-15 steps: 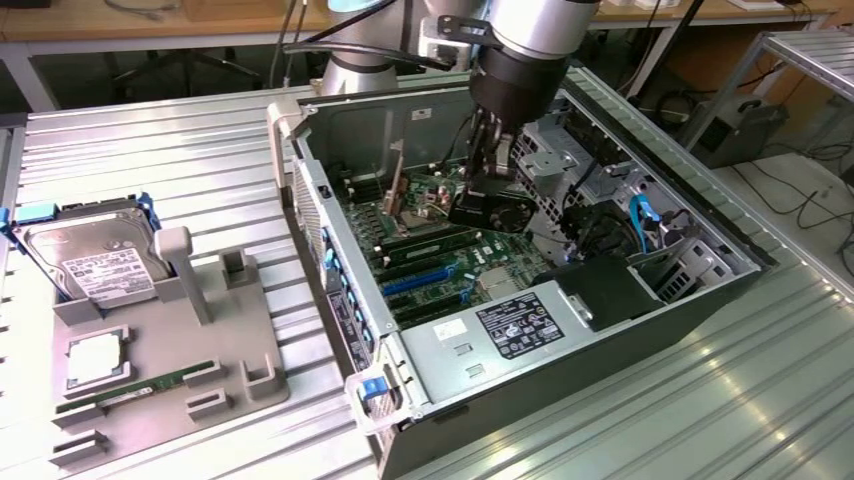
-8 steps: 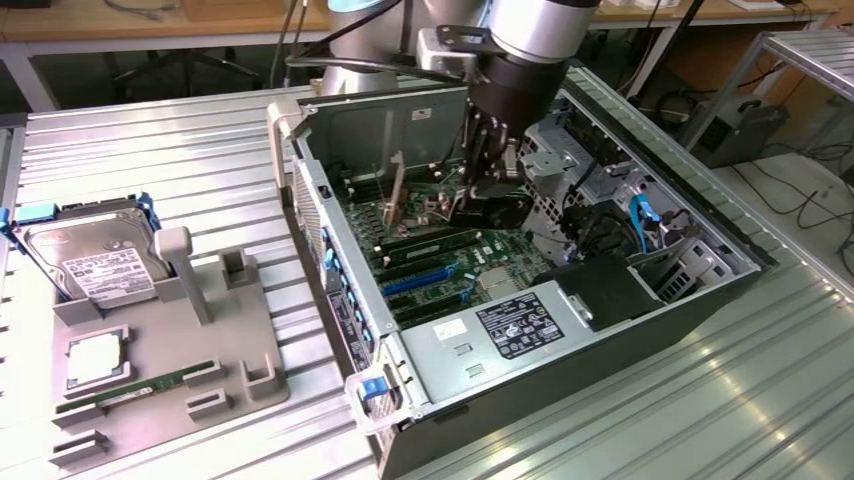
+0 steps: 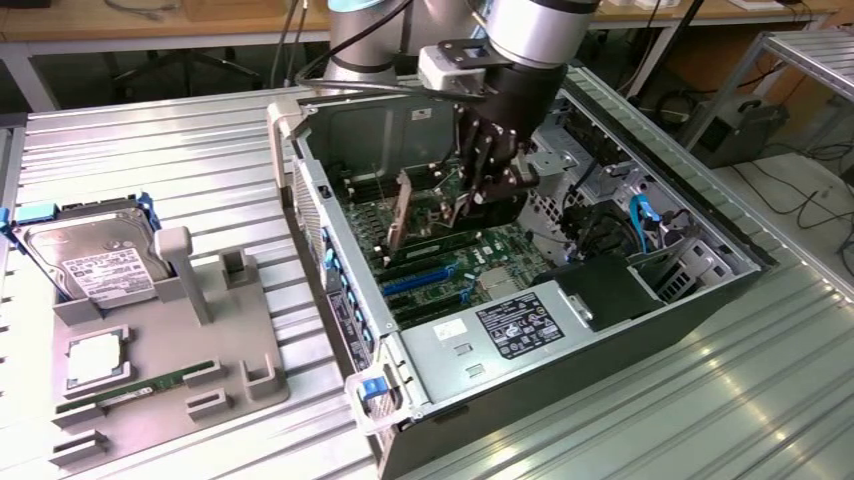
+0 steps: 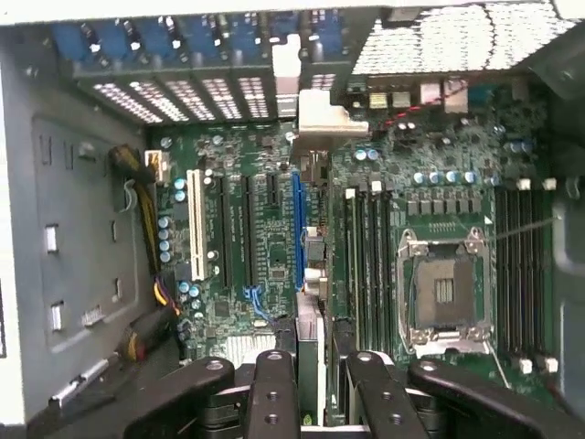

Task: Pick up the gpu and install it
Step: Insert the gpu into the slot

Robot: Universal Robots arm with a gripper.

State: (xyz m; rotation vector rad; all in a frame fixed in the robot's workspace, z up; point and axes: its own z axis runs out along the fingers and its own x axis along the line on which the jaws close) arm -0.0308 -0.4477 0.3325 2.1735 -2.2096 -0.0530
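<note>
The gpu (image 3: 399, 216) stands on edge inside the open computer case (image 3: 310, 190), just above the motherboard's expansion slots. My gripper (image 3: 470, 205) reaches down into the case from above and is shut on the card's upper edge. In the wrist view the gpu (image 4: 309, 322) runs edge-on from between my gripper (image 4: 320, 389) toward its silver bracket (image 4: 316, 121) at the case's rear wall. It lies along the blue slot (image 4: 297, 229). Whether the card is seated in the slot I cannot tell.
A grey fixture (image 3: 174, 350) at the exterior view's left holds a hard drive (image 3: 87, 262) and a green memory stick (image 3: 134, 386). Inside the case are the CPU socket (image 4: 444, 293), memory slots (image 4: 366, 265) and a power supply (image 3: 523, 325).
</note>
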